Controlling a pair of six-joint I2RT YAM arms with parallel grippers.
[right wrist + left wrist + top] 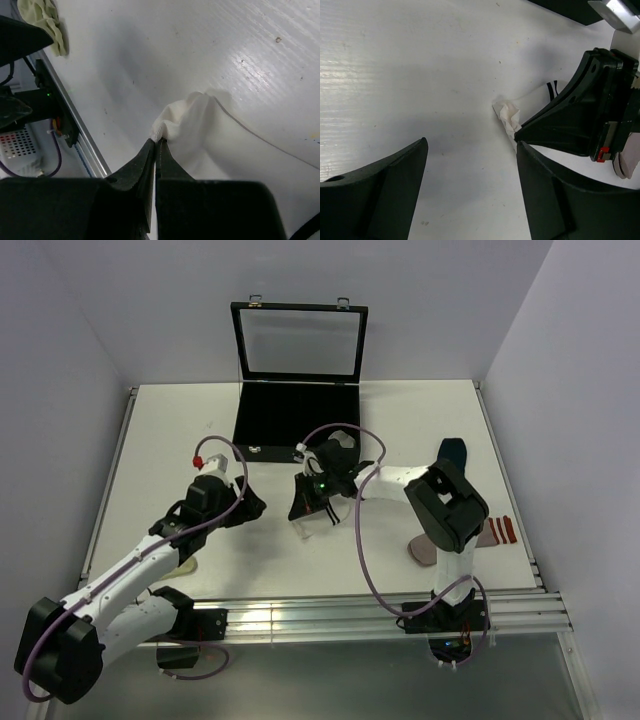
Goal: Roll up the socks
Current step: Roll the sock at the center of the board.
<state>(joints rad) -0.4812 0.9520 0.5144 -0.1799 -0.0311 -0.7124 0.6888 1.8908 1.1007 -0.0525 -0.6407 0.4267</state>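
Note:
A white sock (197, 125) with black cuff stripes (552, 90) lies crumpled on the white table just in front of the black case. My right gripper (160, 141) is shut on the sock's bunched edge and lifts it slightly; from above, this gripper (303, 518) is at the table's middle. My left gripper (472, 145) stands open just left of the sock (509, 117), with only bare table between its fingers. In the top view the left gripper (248, 508) is a short way left of the right one.
A black case (297, 425) with its lid raised stands at the back. A navy sock (455, 452) and a pinkish sock (425, 552) with a striped cuff lie on the right. A pale sock (185, 565) lies by the left arm. An aluminium rail (380, 610) runs along the near edge.

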